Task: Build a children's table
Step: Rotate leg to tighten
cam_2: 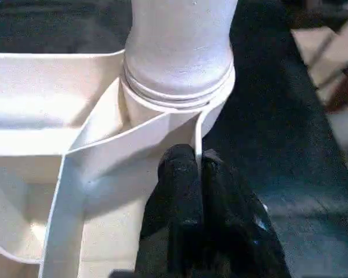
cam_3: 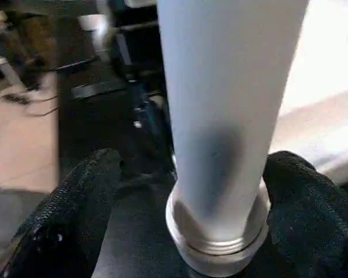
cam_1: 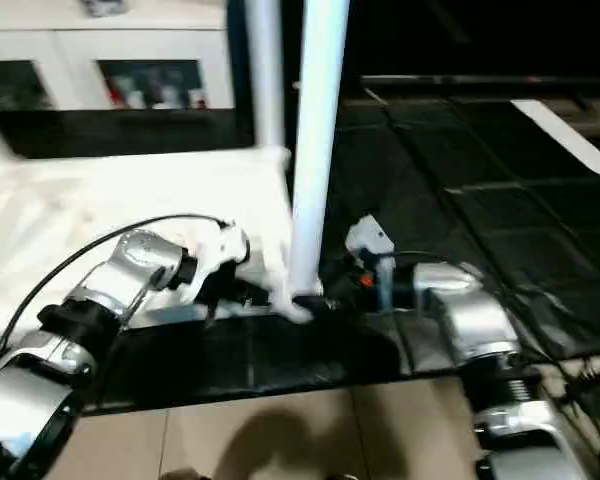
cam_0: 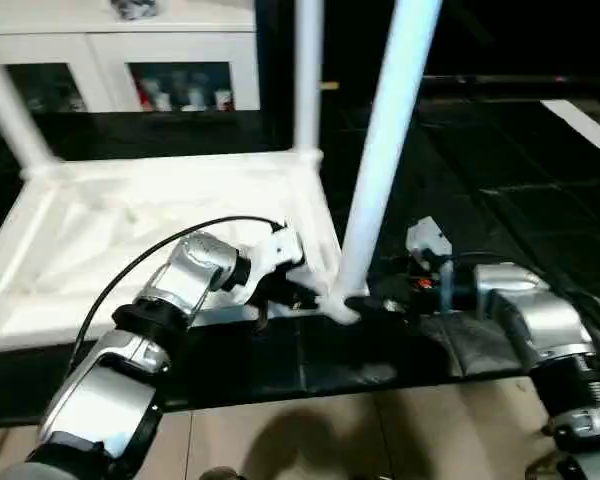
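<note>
Left gripper pinched on thin rim of white ribbed plastic tabletop, beside corner socket. Right gripper spread wide around long white tapered tube leg standing in that socket.

You see dim, soft head views: the tabletop glares white, its ribs washed out, against the near-black mat around it. The nearest leg is motion-smeared with a bluish tint. A soft shadow darkens the tan floor below the tabletop.
</note>
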Available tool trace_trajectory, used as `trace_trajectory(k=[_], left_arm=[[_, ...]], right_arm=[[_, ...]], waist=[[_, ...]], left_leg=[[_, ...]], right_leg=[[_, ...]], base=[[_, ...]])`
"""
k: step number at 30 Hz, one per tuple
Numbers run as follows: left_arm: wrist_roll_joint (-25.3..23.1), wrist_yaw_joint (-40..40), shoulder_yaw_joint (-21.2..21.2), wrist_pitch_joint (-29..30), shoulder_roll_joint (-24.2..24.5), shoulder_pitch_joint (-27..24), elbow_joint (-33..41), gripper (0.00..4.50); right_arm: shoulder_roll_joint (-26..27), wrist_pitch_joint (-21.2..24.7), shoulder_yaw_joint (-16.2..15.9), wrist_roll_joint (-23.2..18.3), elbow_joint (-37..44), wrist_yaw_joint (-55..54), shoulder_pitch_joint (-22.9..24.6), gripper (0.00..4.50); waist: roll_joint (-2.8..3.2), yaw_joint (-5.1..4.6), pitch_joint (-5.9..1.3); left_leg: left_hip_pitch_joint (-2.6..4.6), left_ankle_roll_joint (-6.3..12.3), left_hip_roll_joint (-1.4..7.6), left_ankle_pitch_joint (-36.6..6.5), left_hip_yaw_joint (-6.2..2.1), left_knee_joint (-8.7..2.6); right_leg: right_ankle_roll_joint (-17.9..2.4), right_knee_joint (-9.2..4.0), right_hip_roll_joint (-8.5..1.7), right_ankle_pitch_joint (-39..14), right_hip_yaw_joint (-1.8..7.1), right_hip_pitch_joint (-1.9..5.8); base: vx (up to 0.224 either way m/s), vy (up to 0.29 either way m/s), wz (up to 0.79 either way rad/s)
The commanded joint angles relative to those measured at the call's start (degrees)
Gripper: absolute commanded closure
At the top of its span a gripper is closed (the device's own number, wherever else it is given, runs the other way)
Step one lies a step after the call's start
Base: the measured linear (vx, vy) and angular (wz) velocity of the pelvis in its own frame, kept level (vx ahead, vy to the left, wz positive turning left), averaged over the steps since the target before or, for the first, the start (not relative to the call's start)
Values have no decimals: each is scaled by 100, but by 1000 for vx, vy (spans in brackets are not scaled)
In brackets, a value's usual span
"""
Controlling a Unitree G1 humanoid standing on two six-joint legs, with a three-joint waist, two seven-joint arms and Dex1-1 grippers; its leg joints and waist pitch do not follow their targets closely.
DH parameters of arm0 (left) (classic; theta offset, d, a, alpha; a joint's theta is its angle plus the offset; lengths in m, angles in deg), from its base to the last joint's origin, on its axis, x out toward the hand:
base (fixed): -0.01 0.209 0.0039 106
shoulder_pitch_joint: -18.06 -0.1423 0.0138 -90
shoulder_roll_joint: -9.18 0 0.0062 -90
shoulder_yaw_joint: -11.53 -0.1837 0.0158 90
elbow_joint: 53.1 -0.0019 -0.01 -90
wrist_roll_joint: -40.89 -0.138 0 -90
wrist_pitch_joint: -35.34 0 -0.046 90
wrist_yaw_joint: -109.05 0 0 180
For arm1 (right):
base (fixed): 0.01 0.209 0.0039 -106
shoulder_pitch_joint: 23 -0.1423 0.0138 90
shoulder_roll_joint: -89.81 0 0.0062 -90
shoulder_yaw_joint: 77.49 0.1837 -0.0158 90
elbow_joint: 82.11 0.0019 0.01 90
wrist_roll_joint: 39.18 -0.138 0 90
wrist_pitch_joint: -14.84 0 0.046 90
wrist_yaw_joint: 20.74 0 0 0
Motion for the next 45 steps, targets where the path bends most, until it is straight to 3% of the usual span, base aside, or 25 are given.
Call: trace_trajectory(k=[1,4,12,25,35,37,39,42,43,45], left_arm=[[-91,462,-286,-202,-4,-2,193,450],[-119,750,-407,-360,74,-60,278,450],[-124,927,-574,-509,154,-140,461,450],[-121,983,-657,-568,202,-253,653,450],[-159,677,-609,-401,145,-303,636,450],[-94,298,-442,-58,-6,-300,559,450],[-84,246,-419,-14,-29,-296,551,450],[25,-316,-171,385,-289,-219,451,450],[58,-479,-97,485,-365,-191,416,450],[111,-950,81,699,-560,-97,315,450]], right_arm=[[-87,40,-101,-99,40,332,-52,42],[-118,49,-180,-67,-135,634,-184,80],[-115,-48,-447,94,-496,888,-463,129],[8,-274,-448,132,-669,848,-527,237],[46,-173,-440,8,-382,907,-343,254],[74,36,-362,-118,-54,703,-90,255],[85,61,-348,-126,-20,651,-60,255],[321,203,-196,4,112,-208,147,256],[417,217,-154,86,111,-522,188,256],[754,145,-42,326,15,-1413,236,257]], waist=[[-35,-16,-447],[-37,-18,-454],[-61,-11,-446],[-54,-23,-456],[-45,-46,-449],[-38,-30,-442],[-40,-29,-411],[-40,-76,-363],[-40,-76,-363],[-49,-159,-355]], left_leg=[[61,429,38,-1132,67,-382],[45,384,39,-1096,61,-385],[46,326,40,-1055,64,-386],[39,336,37,-999,64,-381],[50,331,34,-1048,68,-384],[74,326,44,-1033,70,-389],[111,303,45,-1283,76,-403],[133,150,18,-1654,48,-440],[133,150,18,-1654,48,-440],[125,59,-40,-1779,27,-433]], right_leg=[[-1208,-370,-244,-1547,224,403],[-1181,-364,-251,-1565,225,410],[-1150,-364,-258,-1685,226,408],[-1159,-343,-254,-1587,226,418],[-1143,-361,-241,-1633,230,418],[-1167,-353,-228,-1565,238,408],[-1187,-394,-237,-1798,237,388],[-907,-486,-248,-2599,217,386],[-907,-486,-248,-2599,217,386],[-572,-578,-255,-3241,173,387]], base=[[0,0,0],[0,0,0],[0,0,0],[0,0,0],[0,0,0],[0,0,0],[0,0,0],[0,0,0],[0,0,0],[0,0,0]])
